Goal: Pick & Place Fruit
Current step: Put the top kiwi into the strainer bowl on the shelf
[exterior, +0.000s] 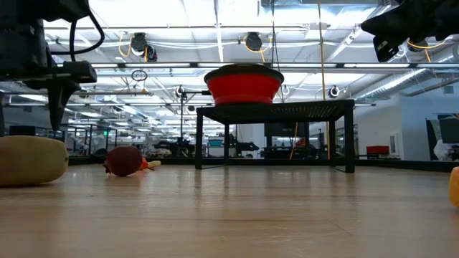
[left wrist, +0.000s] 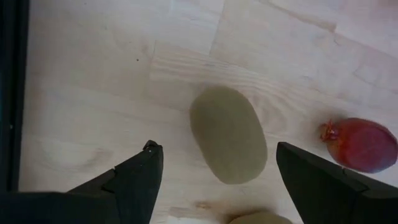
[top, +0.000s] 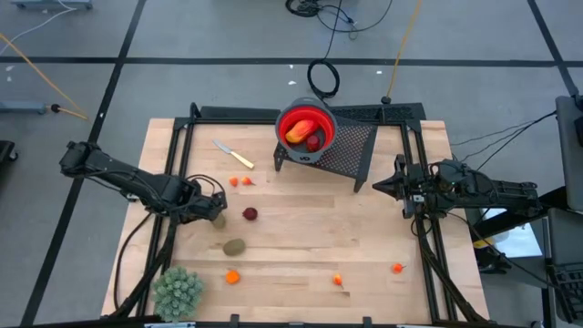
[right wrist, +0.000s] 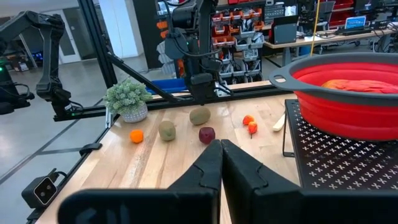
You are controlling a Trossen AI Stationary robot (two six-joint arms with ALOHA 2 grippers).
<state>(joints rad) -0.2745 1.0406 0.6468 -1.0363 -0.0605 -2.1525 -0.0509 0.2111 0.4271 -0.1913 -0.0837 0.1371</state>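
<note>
In the high view the left gripper [top: 215, 211] hides one kiwi [left wrist: 227, 134]. A second kiwi [left wrist: 261, 218] is cut off by the left wrist view's edge.

Toy fruit scattered across the counter [top: 301, 237], a few already in the red bowl [top: 321, 116]

Two brown kiwi ovals [top: 235, 246] lying flat close together, one partly hidden; dark red round one [top: 250, 214] just beside; tiny orange pieces [top: 232, 276] well apart along the near edge; red-orange long one [top: 298, 133] plus another dark red [top: 313, 141] inside the bowl.
</note>
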